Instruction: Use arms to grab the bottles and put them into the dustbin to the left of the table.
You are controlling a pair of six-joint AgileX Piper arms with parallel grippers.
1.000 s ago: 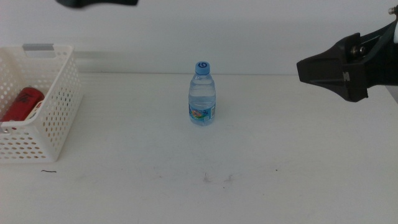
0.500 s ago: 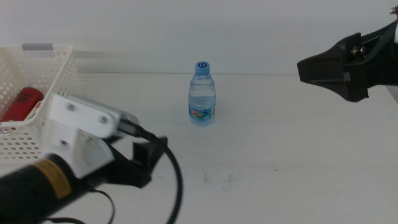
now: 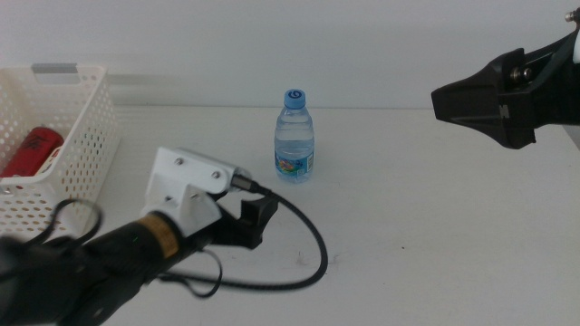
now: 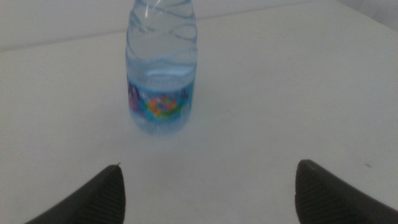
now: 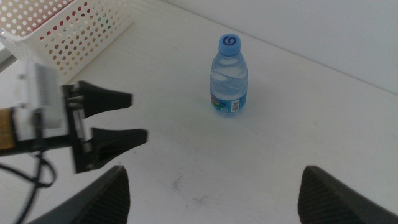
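White tabletop [image 3: 435, 235] fills your middle view, with a pale wall behind it and a few small dark scuff marks [image 3: 315, 260] near 6 o'clock. At 9 o'clock you have the dustbin [image 3: 86, 154], a white perforated basket with a grey handle on its far rim; inside it a red soda can [image 3: 31, 150] lies on its side, and that is all you can make out of its contents from here. The water bottle [image 3: 294, 138], clear with a blue cap and a coloured label, stands upright just above centre, toward 12 o'clock, well apart from the dustbin and touching nothing. Your left gripper [image 3: 256, 222] reaches in from 8 o'clock, its white housing and black cable trailing behind it; its fingers are spread wide and hold nothing, and the tips are near the bottle but short of it, pointing toward 1 o'clock. In the left wrist view the bottle [image 4: 160, 74] stands ahead of the parted jaws with bare table between. Your right gripper [image 3: 494, 100] hangs at 2 o'clock, clear of the bottle; in its wrist view the jaws are set far apart and empty, looking down on the bottle [image 5: 229, 78], the left gripper [image 5: 134, 117] and a corner of the dustbin [image 5: 74, 37].
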